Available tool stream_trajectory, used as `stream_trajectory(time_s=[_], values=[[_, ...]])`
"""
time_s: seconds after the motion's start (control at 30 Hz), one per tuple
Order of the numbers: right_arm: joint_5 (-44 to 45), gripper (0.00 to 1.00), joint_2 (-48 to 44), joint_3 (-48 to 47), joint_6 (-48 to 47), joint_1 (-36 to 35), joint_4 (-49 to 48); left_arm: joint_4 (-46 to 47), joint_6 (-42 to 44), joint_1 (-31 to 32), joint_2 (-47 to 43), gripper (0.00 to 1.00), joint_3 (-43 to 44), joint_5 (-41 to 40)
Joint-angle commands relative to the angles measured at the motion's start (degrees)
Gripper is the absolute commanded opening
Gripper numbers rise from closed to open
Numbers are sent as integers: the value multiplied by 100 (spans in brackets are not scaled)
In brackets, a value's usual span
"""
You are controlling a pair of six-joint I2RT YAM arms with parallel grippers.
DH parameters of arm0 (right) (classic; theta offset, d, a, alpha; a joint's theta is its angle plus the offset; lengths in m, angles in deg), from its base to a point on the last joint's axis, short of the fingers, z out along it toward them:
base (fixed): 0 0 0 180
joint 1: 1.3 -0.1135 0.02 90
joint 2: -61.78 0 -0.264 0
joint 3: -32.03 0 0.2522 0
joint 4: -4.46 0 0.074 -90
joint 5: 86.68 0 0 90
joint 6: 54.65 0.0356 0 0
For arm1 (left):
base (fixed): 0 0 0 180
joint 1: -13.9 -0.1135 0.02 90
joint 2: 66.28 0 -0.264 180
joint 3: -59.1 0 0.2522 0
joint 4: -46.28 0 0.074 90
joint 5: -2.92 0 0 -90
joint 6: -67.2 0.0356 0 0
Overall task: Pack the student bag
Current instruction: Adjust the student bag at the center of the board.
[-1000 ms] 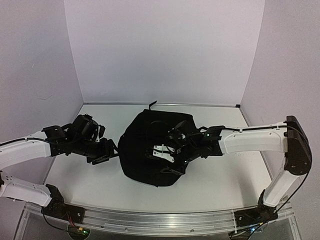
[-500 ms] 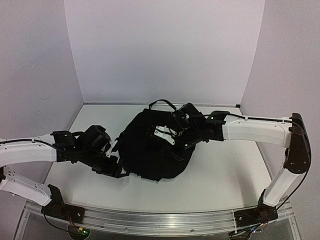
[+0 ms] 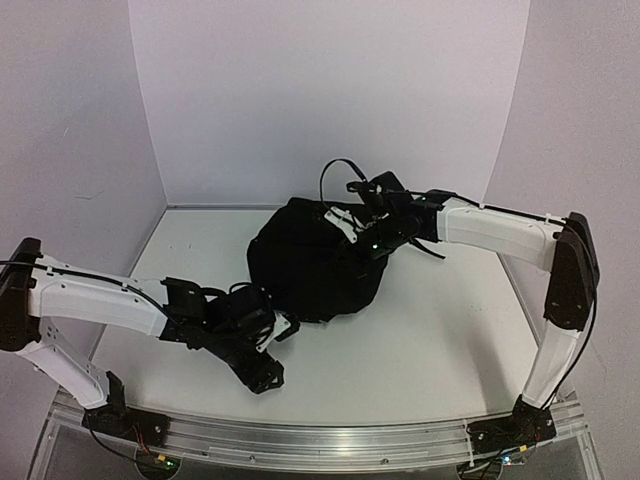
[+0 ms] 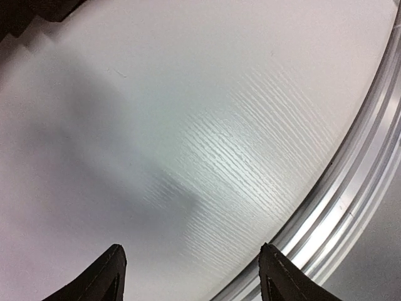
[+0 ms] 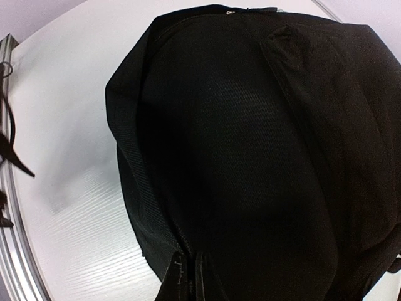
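The student bag [image 3: 310, 270], a large black fabric backpack, stands bunched up at the middle of the white table, and a thin strap loop [image 3: 333, 168] rises above its far side. My right gripper [image 3: 362, 232] is over the middle of the bag. In the right wrist view its jaws [image 5: 193, 258] are pressed together on a fold of the bag's black fabric [image 5: 250, 157]. My left gripper [image 3: 264, 372] hovers low in front of the bag, apart from it. In the left wrist view it [image 4: 191, 251] is open over bare table.
An aluminium rail [image 4: 351, 207] runs along the table's near edge, close to my left gripper. White walls close off the left, back and right sides. Bare tabletop [image 3: 440, 340] lies to the right of the bag and in front of it.
My right gripper shut on the bag and pulled its top up and toward the back wall. My left arm swung from the bag's left side toward the front rail.
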Motion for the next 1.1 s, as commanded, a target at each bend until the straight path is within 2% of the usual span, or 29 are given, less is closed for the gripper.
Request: stream_trajectory(time_s=[0.0,0.07,0.17,0.37,0.7,1.07], values=[[-43,0,-230,38,-36,10,-571,422,333,47,143,73,226,-666],[210,0,-145,172,-121,18,-608,648,291,41,215,73,145,-835],[103,0,-100,26,41,36,-603,1110,97,32,338,74,-12,-1190],[-167,0,-212,-398,352,35,-585,2945,-618,-479,180,81,-699,-1083],[-220,0,-165,-797,647,36,-479,4550,-685,-898,1448,80,-372,-1054],[-405,0,-235,-1063,826,36,-264,5567,-335,-1052,1734,83,-218,-950]])
